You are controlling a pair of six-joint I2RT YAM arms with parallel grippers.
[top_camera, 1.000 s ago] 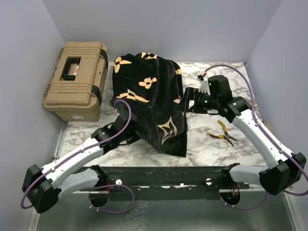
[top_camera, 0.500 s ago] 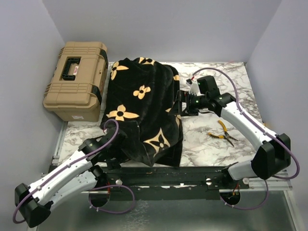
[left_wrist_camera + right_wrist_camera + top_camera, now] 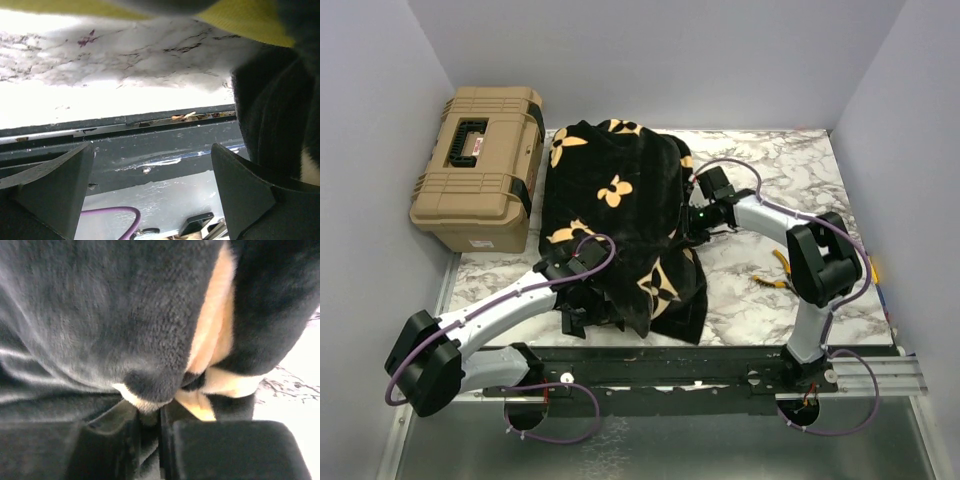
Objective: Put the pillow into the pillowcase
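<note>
pillowcase (image 3: 610, 215), no pillow showing beside it; right pincer (image 3: 162, 415) nipped onto its right side; left pincer (image 3: 152, 197) wide open, empty, at its near edge.

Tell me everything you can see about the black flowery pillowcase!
The pillowcase is black plush fabric with tan flower shapes. It lies rumpled and bulging on the marble table, beside the toolbox, its near end at the table's front edge. The right gripper pinches a fold on its right side. The open left gripper sits at its near left corner, holding nothing.
</note>
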